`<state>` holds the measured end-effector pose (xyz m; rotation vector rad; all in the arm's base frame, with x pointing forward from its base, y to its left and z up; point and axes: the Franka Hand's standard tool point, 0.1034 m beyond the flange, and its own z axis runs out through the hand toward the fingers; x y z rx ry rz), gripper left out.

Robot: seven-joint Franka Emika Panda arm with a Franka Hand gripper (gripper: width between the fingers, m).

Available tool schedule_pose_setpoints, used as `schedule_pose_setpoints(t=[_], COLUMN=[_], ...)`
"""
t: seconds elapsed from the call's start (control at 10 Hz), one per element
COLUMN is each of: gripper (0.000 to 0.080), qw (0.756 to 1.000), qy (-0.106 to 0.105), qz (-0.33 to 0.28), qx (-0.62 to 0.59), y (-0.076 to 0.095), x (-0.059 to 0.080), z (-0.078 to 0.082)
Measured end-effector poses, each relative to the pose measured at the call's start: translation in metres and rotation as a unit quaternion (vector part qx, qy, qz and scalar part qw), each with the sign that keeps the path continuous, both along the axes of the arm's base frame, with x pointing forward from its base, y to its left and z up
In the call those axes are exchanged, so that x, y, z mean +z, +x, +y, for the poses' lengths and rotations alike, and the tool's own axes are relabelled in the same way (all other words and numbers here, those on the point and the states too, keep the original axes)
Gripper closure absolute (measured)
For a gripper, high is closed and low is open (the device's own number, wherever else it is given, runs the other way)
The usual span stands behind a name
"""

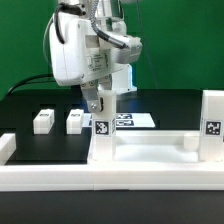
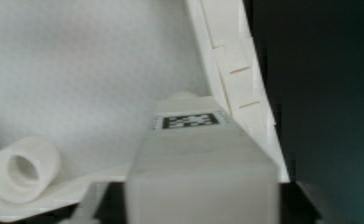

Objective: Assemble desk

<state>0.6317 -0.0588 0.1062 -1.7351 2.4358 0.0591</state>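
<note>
Black table (image 1: 170,105): white square tagged leg post (image 1: 101,135) upright on white rimmed plastic tabletop panel (image 2: 90,80) under claw (image 1: 100,100), grip unclear; second leg post (image 1: 212,115) stands well aside, loose leg posts (image 1: 43,120) (image 1: 75,120) seemingly still to fit.

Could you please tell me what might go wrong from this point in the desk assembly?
1. The fingers flank the upright leg post near the rim of the tabletop. If the post is not fully seated, pulling away could tilt or topple it.
2. The two loose leg posts lie close together on the black table, so grasping one might knock the other.
</note>
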Motion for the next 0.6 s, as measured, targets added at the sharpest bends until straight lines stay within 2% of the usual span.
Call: schedule_pose_setpoints(t=[0.1,0.2,0.3,0.4,0.5,0.6], gripper=[0.0430,0.0251,0.0171,0.0156,0.0156,0.0151], qw=[1.000,1.000,1.000,0.999,0.999,0.999], qy=[0.000,0.000,0.005,0.011,0.015,0.011], qz=[0.000,-0.004,-0.018,-0.031,-0.042,-0.040], qx=[0.000,0.000,0.001,0.001,0.007,0.007], y=[0.000,0.002,0.007,0.012,0.015,0.013], x=[0.000,0.005,0.023,0.042,0.056,0.049], z=[0.000,0.001,0.004,0.011,0.017,0.014])
